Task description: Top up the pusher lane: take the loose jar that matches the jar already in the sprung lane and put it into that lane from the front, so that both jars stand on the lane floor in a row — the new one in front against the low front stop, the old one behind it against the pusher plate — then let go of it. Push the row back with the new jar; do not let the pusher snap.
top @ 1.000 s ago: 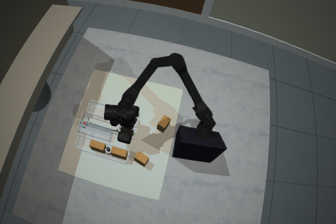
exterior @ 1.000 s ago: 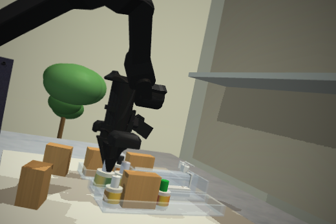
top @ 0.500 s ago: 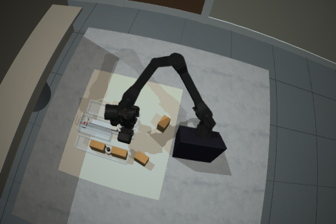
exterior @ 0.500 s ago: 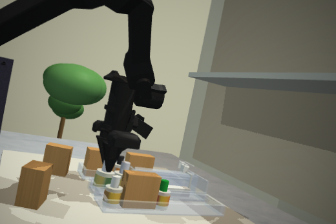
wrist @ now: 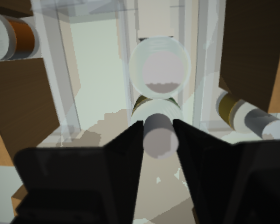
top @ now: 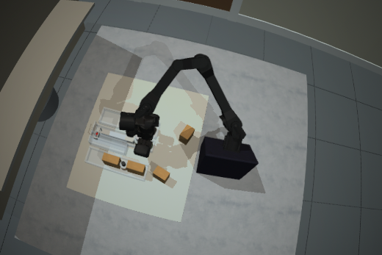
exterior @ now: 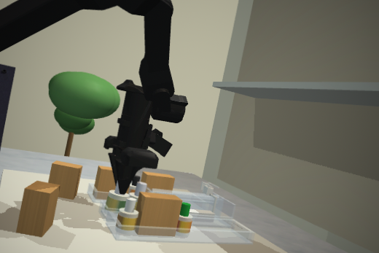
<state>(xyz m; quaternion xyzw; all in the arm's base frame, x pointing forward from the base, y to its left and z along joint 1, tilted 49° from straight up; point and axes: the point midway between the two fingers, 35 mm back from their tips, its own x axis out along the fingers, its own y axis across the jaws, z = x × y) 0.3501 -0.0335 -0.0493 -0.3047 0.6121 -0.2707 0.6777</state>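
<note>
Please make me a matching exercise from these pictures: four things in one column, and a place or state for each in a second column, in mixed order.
Things:
1. hand
2. green-cap jar
3. yellow-band jar
4. tree

Places or states:
a. left of the front block in the tray, exterior view
b. shut on the cap of the olive-band jar
c. in the background
d. right of that block

Pairs: 1-b, 2-d, 3-a, 4-c

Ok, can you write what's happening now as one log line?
pincer: shut on held jar's cap | lane jar: just ahead in clear lane | release: not yet
</note>
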